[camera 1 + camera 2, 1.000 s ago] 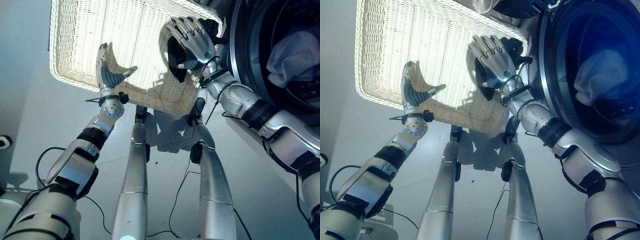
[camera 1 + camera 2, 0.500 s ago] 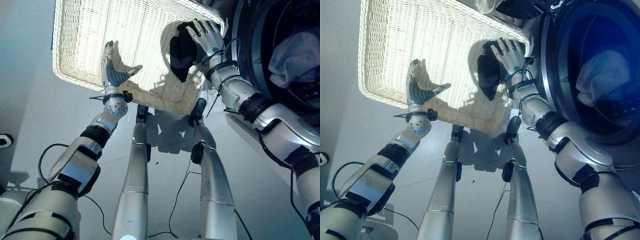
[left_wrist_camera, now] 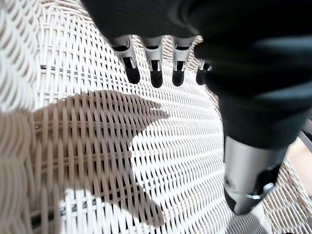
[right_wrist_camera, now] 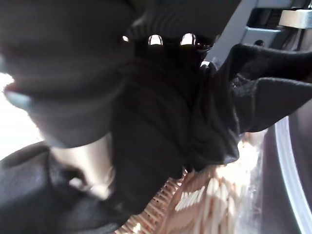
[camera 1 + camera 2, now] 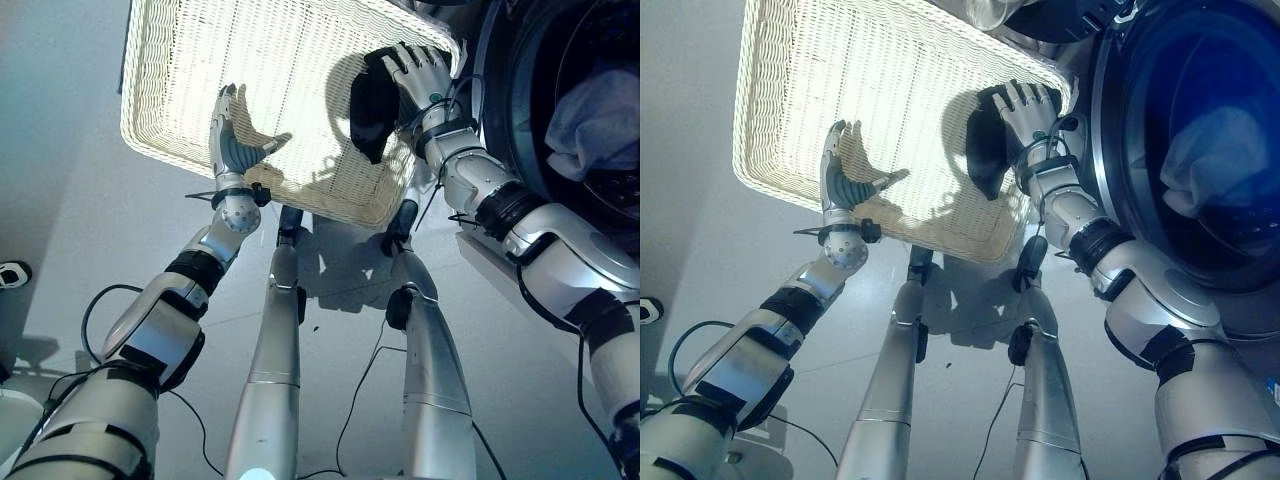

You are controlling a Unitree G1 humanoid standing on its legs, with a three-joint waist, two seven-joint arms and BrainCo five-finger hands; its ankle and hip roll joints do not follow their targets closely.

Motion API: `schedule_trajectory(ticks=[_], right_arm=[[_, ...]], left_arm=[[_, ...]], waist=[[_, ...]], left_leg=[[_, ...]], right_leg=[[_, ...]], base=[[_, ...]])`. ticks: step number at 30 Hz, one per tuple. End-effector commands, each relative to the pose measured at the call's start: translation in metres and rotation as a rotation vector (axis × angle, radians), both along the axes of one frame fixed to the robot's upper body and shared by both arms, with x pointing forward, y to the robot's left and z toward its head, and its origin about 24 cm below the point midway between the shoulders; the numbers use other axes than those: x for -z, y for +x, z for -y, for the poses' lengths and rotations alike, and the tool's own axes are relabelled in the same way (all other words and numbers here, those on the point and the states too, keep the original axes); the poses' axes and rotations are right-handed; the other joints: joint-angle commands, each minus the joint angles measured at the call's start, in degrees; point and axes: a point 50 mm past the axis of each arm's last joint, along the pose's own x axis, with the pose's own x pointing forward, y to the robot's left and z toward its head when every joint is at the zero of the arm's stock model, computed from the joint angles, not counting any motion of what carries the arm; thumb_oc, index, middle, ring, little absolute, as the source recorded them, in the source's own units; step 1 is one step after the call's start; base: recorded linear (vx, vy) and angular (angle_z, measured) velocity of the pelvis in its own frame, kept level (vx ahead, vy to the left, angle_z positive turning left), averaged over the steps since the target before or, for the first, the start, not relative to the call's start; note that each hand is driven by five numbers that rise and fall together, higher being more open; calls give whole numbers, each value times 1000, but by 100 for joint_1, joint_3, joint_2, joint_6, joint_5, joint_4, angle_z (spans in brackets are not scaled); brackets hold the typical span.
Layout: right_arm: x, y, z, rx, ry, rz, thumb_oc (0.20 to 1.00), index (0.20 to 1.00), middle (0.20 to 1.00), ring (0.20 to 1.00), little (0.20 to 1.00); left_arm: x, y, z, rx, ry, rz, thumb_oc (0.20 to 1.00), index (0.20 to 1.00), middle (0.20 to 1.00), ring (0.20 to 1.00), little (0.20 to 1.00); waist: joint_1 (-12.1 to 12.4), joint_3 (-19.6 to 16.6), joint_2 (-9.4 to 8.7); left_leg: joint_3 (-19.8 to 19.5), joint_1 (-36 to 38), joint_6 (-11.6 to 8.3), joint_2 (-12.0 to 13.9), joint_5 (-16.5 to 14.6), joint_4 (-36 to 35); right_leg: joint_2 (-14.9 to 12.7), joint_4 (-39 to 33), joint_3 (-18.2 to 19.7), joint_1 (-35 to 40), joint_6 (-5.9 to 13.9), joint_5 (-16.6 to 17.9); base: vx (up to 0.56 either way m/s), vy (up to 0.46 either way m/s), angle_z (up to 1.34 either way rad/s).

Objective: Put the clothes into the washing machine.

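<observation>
I'm closing my right hand (image 5: pixel 418 72) on the black garment (image 5: pixel 372 104) in the wicker basket (image 5: pixel 180 60), washer drum (image 5: pixel 1200 150) just off to its side. Left hand (image 5: pixel 232 140) is hovering open (idle). I'm thinking gather all the cloth before lifting so nothing snags.

right hand (image 5: pixel 418 75) fingers buried in black garment (image 5: pixel 373 105)

You get strong light on the white wicker basket (image 5: pixel 270 60), its weave nearly washed out. Hard, dark hand shadows fall across the weave. Beside the basket, the washing machine drum (image 5: pixel 1200 150) sits dim and bluish. The right wrist view is dark and blurred.
</observation>
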Motion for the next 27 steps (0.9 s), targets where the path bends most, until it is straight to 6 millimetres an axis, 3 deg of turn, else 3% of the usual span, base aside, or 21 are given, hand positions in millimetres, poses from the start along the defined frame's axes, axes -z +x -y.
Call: schedule_trajectory(ticks=[1, 17, 20, 21, 22, 24, 25, 27], right_arm=[[9, 4, -1, 21, -50, -20, 200, 200, 200, 200, 200], [14, 6, 7, 30, 41, 11, 200, 200, 200, 200, 200], [24, 6, 9, -25, 249, -37, 200, 200, 200, 200, 200], [27, 6, 9, -84, 448, -65, 200, 200, 200, 200, 200], [27, 6, 10, -88, 462, -66, 200, 200, 200, 200, 200], [29, 3, 10, -209, 800, -91, 200, 200, 200, 200, 200], [30, 2, 10, -218, 823, -98, 200, 200, 200, 200, 200], [30, -2, 9, -347, 1098, -98, 200, 200, 200, 200, 200]], left_arm=[[-12, 0, 12, 29, -79, 68, 1000, 1000, 1000, 1000, 1000], [-14, 1, 17, 39, -98, 78, 1000, 1000, 1000, 1000, 1000], [-10, 0, 19, 37, -104, 70, 1000, 1000, 1000, 1000, 1000], [-9, 0, 19, 35, -110, 69, 1000, 1000, 1000, 1000, 1000], [-9, 0, 19, 34, -111, 69, 1000, 1000, 1000, 1000, 1000], [-5, -1, 16, 27, -120, 65, 1000, 1000, 1000, 1000, 1000], [-5, -1, 15, 26, -121, 64, 1000, 1000, 1000, 1000, 1000], [-2, -2, 11, 13, -133, 62, 1000, 1000, 1000, 1000, 1000]], waist=[[-127, -7, 546], [-132, -7, 601], [-152, -7, 598], [-173, -7, 602], [-174, -7, 602], [-211, -7, 613], [-217, -7, 610], [-275, -7, 591]], left_leg=[[383, 19, 681, -845, 224, -331], [403, -34, 712, -854, 316, -393], [415, 29, 714, -843, 294, -415], [436, 21, 704, -824, 306, -417], [439, 21, 704, -823, 305, -415], [459, 18, 697, -814, 289, -398], [464, 18, 693, -810, 285, -395], [495, 28, 676, -782, 263, -390]], right_leg=[[456, -75, -543, 171, 542, 42], [435, -127, -563, 106, 546, 151], [448, -132, -543, 151, 547, 141], [455, -116, -528, 133, 535, 134], [456, -112, -524, 131, 534, 133], [470, -89, -478, 104, 517, 116], [472, -88, -474, 104, 516, 112], [489, -74, -439, 92, 509, 95]], base=[[0, 0, 0], [0, 0, 0], [0, 0, 0], [0, 0, 0], [0, 0, 0], [0, 0, 0], [-1, 39, 0], [-2, 51, 0]])
